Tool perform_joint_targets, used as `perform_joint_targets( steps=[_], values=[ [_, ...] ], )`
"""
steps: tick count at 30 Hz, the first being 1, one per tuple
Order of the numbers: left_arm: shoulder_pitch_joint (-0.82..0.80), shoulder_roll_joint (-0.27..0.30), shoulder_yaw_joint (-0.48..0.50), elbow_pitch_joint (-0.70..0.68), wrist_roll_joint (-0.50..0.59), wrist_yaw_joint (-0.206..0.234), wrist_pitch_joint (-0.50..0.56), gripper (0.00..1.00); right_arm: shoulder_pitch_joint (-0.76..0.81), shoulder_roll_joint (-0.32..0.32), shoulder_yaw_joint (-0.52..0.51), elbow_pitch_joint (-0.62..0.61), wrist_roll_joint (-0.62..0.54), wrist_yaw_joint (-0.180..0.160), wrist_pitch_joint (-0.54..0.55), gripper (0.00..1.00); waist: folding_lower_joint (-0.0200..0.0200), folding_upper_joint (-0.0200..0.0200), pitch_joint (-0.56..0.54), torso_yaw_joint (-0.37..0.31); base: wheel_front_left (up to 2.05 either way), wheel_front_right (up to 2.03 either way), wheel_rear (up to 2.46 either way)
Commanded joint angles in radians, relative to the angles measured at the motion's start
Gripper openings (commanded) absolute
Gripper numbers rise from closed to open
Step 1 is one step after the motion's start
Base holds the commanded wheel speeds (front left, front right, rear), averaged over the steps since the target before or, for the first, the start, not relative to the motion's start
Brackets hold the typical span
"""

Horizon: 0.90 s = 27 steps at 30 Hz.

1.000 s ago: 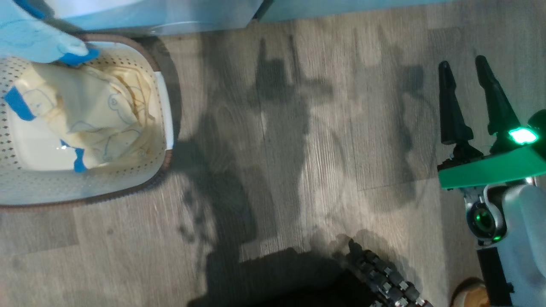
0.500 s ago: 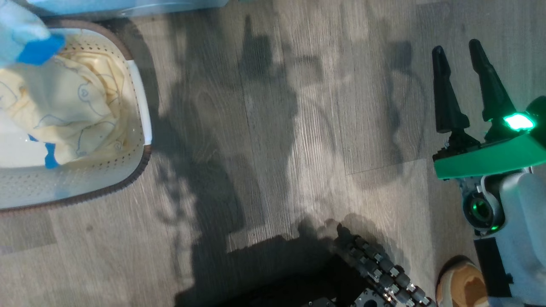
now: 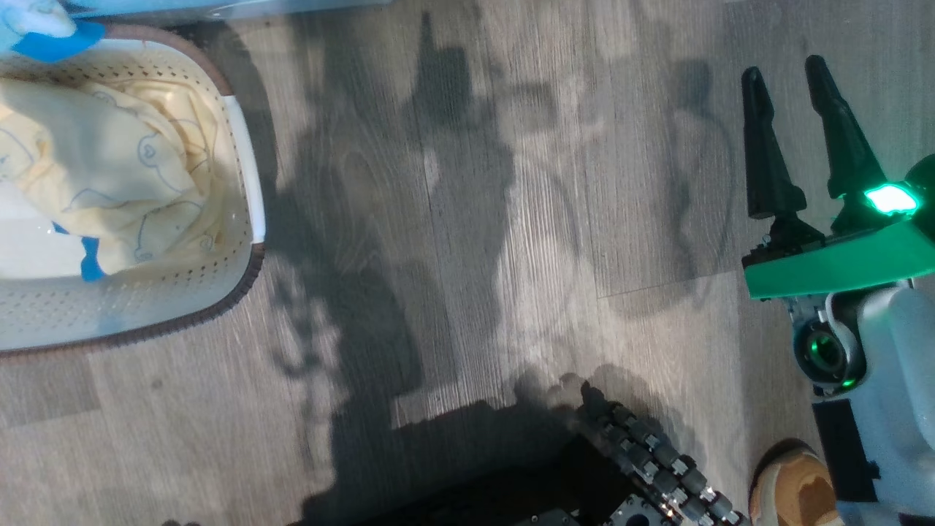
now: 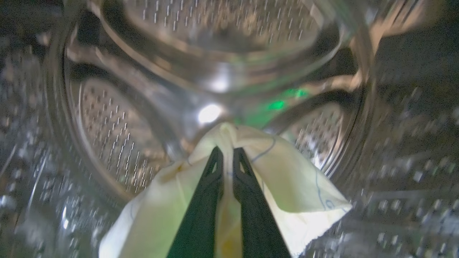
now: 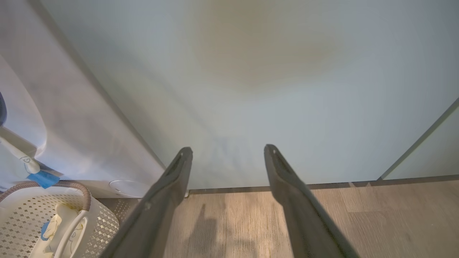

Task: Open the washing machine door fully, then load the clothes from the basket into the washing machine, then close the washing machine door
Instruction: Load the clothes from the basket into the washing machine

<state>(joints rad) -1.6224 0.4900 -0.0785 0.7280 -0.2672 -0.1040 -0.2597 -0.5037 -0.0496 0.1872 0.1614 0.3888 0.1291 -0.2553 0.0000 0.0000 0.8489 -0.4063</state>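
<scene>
Steel drum (image 4: 215, 46) of the washer (image 5: 71, 118) is surrounding the left fingers (image 4: 219, 157) in the left wrist view. The door is therefore judged to be standing open, with loading under way. In the head view the whole picture is sliding because the camera is turning. The basket (image 3: 182, 292) is sitting further toward the left edge than a second ago, on the wood floor (image 3: 475, 256), and is not itself being moved. Clothes (image 3: 109, 168) are still lying heaped in it, so more trips are likely waiting. At the upper left a cloth tail (image 3: 51, 33) with a blue bit is slipping almost out of frame, up and away from the basket. The left fingers are pinching a cream garment (image 4: 294, 172), almost shut, deep inside the drum, and letting go looks like the next move. Right fingers (image 3: 754, 88) are hanging spread wide at the right edge, holding nothing.
</scene>
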Motion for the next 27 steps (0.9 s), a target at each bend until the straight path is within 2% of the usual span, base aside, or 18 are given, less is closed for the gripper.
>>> perform_joint_targets(
  steps=[1, 2, 3, 4, 5, 6, 18, 27],
  values=[
    [0.008, 0.029, 0.006, -0.006, 0.009, -0.007, -0.002, 0.19, 0.017, -0.001, 0.006, -0.025, 0.006, 0.002, -0.006, 1.0, 0.0, 0.0, -0.005, 0.003, 0.0, 0.0, 0.0],
    [0.016, 0.025, 0.005, 0.014, 0.008, -0.009, -0.002, 0.37, 0.018, -0.001, 0.004, -0.024, 0.004, 0.002, -0.006, 1.0, 0.0, 0.0, -0.009, 0.006, 0.0, 0.0, 0.0],
    [0.016, 0.025, 0.005, 0.014, 0.008, -0.009, -0.002, 0.37, 0.018, -0.001, 0.004, -0.024, 0.004, 0.002, -0.006, 1.0, 0.0, 0.0, -0.009, 0.006, 0.0, 0.0, 0.0],
    [0.022, 0.022, 0.002, 0.03, 0.007, -0.012, -0.002, 0.57, 0.019, -0.001, 0.002, -0.023, 0.002, 0.002, -0.006, 1.0, 0.0, 0.0, -0.013, 0.009, 0.0, 0.0, 0.0],
    [0.029, 0.019, -0.001, 0.046, 0.008, -0.013, -0.002, 0.97, 0.021, -0.001, -0.001, -0.023, 0.0, 0.002, -0.006, 1.0, 0.0, 0.0, -0.02, 0.012, 0.0, 0.0, 0.0],
    [0.037, 0.014, -0.003, 0.068, 0.006, -0.015, -0.002, 1.0, 0.025, -0.001, -0.003, -0.022, -0.006, 0.002, -0.006, 1.0, 0.0, 0.0, -0.026, 0.017, 0.0, 0.0, 0.0],
    [0.155, -0.059, -0.029, 0.299, -0.036, -0.023, 0.0, 1.0, 0.096, -0.001, -0.032, -0.001, -0.05, 0.002, -0.006, 1.0, 0.0, 0.0, -0.183, 0.077, 0.0, 0.0, 0.0],
    [0.288, -0.096, -0.045, 0.402, -0.093, -0.026, 0.006, 1.0, 0.175, -0.004, -0.048, 0.016, -0.067, 0.002, -0.006, 1.0, 0.0, 0.0, -0.331, 0.108, 0.0, 0.0, 0.0]
  ],
)
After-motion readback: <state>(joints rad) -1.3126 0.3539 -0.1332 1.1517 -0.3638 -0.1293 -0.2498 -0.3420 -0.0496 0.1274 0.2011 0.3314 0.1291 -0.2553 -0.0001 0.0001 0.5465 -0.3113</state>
